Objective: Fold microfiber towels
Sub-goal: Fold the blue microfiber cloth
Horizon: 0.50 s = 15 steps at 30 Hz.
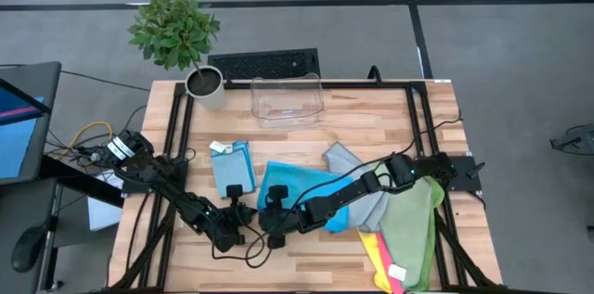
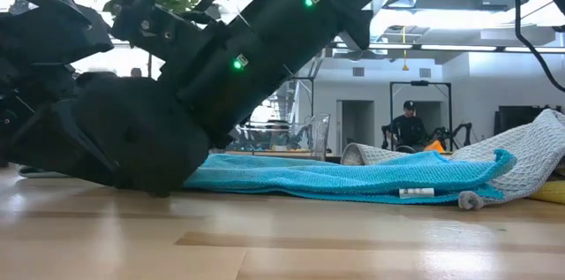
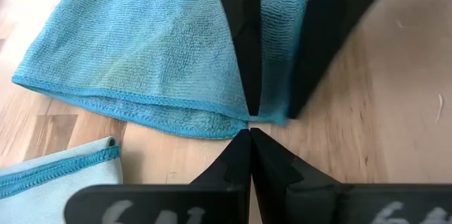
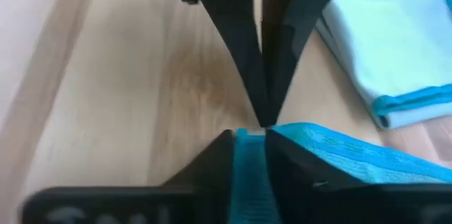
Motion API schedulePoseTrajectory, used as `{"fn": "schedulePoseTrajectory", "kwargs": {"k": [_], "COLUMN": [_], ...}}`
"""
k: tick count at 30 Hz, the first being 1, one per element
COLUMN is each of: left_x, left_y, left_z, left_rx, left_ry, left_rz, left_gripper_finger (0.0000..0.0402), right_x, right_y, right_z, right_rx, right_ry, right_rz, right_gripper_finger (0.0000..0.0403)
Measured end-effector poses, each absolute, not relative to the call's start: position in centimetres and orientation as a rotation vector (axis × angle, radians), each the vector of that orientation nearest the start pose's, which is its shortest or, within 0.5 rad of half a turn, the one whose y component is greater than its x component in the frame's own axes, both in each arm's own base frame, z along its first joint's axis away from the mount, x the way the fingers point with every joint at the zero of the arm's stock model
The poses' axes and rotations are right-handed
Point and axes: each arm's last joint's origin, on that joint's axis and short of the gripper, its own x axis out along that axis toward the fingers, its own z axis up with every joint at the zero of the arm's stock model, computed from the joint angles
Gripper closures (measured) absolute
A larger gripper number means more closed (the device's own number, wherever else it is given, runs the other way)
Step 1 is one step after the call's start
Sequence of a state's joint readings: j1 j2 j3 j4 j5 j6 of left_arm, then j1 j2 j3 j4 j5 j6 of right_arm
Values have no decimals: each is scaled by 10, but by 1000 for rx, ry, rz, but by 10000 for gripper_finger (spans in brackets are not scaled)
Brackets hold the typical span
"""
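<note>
Low in the centre of the high view, the right hand is closing on the teal towel's edge on the counter. The left hand, fingers closed and empty, meets it tip to tip.

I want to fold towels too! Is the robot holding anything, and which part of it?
The right gripper is still closing on the teal towel at its edge. The left gripper is shut at that same edge, holding nothing.

No readable text anywhere — white markings on the left gripper body are too blurred to make out, and the white tag on the teal towel looks blank.
</note>
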<state>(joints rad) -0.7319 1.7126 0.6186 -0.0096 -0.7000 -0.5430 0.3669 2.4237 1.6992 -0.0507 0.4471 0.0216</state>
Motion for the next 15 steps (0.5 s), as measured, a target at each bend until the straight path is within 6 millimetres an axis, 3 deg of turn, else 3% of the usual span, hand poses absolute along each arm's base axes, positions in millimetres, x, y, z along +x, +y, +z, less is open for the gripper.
{"fn": "schedulePoseTrajectory", "kwargs": {"k": [4,8,15], "left_x": [209,209,209], "left_y": [-162,-162,-162], "left_z": [94,94,95], "left_rx": [212,213,214], "left_ry": [793,792,791], "left_rz": [191,191,190], "left_gripper_finger": [402,402,402], "right_x": [479,480,485], "right_y": [170,169,169], "right_z": [94,95,116], "right_rx": [-288,-308,-343], "right_ry": [714,704,651], "right_rz": [-90,-135,-139], "right_gripper_finger": [384,386,393]}}
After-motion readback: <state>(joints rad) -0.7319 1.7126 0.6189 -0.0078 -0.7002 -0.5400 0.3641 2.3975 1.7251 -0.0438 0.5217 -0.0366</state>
